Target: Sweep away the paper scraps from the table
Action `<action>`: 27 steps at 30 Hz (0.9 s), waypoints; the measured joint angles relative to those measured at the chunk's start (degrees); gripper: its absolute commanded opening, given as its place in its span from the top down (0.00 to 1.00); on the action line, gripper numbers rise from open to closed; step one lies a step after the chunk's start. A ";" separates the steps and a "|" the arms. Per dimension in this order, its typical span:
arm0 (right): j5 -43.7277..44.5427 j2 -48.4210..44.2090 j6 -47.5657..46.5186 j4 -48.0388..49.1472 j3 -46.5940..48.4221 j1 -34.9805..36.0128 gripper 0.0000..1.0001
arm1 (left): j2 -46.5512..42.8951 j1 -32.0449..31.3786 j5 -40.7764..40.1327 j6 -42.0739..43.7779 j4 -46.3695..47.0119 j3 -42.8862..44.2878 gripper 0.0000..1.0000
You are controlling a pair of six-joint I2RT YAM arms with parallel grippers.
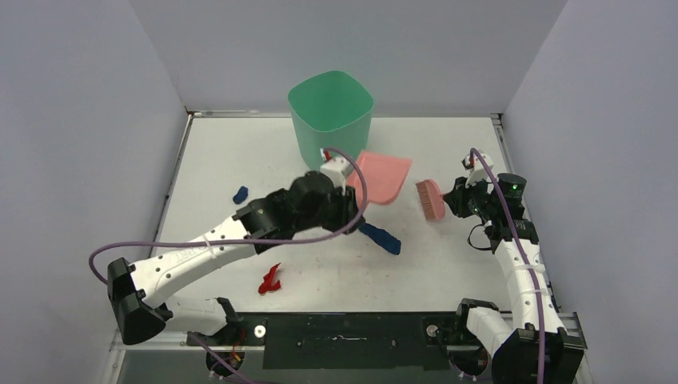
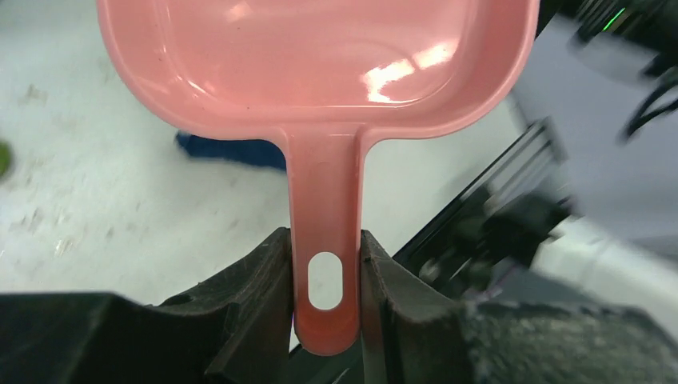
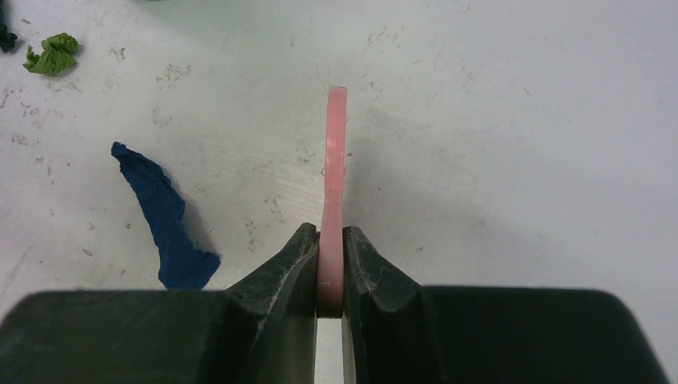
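Left claw (image 2: pixel 325 272) is clamped on the handle of the pink dustpan (image 2: pixel 320 64), pads either side of the hang hole. Right claw (image 3: pixel 330 264) is closed tight on the thin handle of the pink brush (image 1: pixel 430 200), seen edge-on from the wrist. Pan and brush are held up near each other over mid-surface, in front of the green bin (image 1: pixel 330 112).

The paper scraps (image 1: pixel 380 238) are loose on the white surface (image 1: pixel 448 264). The long dark blue scrap (image 3: pixel 164 216) lies just in front of the pan, between the two tools. The small dark blue scrap (image 1: pixel 240 194) is well off to the left. The red scrap (image 1: pixel 270 280) is near the front, under the left arm. The green scrap (image 3: pixel 52 54) shows only in the wrist views.

Handling, as a judgement: crumpled paper, very light, soft, nothing to break. It likely skids or flicks away under a fast stroke. No point pinching the bits. Push them with the bristles, low and slow, toward the pan lip, which should be flat on the surface. The lip does not touch now. The long blue scrap is closest, probably first.
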 measured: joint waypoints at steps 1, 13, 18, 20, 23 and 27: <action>0.00 0.00 0.00 -0.02 0.00 0.00 0.95 | -0.42 -3.37 -3.34 1.16 -2.64 -1.36 1.00; -0.02 0.02 0.00 0.00 0.00 0.00 0.95 | -3.48 -22.38 -19.15 -3.30 -19.08 -23.04 1.00; -0.02 0.15 -0.02 0.00 0.00 0.00 0.95 | -5.81 -25.22 -20.61 -5.27 -15.32 -30.21 0.95; -0.02 0.15 -0.02 0.00 0.00 0.02 0.95 | -5.81 -27.15 -21.81 -5.68 -12.37 -33.20 0.89; -0.02 0.17 -0.04 0.00 0.00 0.00 0.95 | -5.62 -29.22 -23.32 -6.16 -8.44 -36.98 0.76; -0.02 0.44 -0.11 0.00 0.00 0.02 0.95 | -5.14 -31.10 -27.06 -7.10 -5.53 -38.16 0.61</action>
